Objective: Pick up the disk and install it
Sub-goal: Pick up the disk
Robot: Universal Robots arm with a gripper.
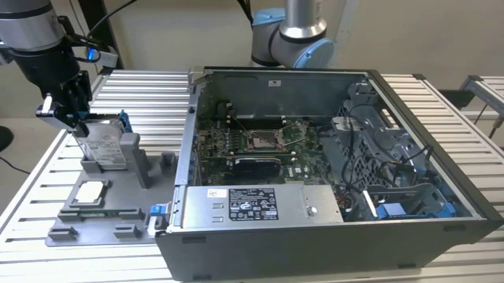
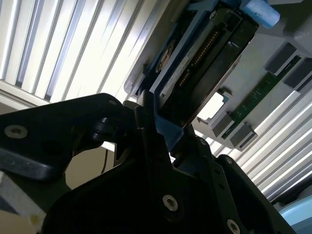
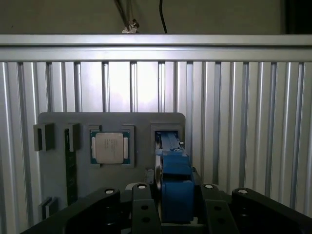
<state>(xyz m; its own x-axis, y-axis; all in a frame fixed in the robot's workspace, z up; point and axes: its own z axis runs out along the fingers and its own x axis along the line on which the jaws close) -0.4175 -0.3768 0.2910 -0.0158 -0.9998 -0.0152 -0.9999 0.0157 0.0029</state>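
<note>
While the disk (image 1: 106, 150) stands upright in the grey holder (image 1: 132, 148) on the desk (image 1: 441, 106), my tool (image 1: 79, 125) is clamped across its blue carrier (image 3: 173, 168) edge; stiff, fairly heavy, shock-sensitive, I judge, so a frame grip suits.

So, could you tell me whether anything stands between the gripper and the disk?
Nothing visible does: the gripper sits right at the top of the disk, which stands upright on the grey tray.

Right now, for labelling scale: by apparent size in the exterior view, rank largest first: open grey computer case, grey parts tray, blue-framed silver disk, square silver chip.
open grey computer case
grey parts tray
blue-framed silver disk, partly hidden
square silver chip
</note>
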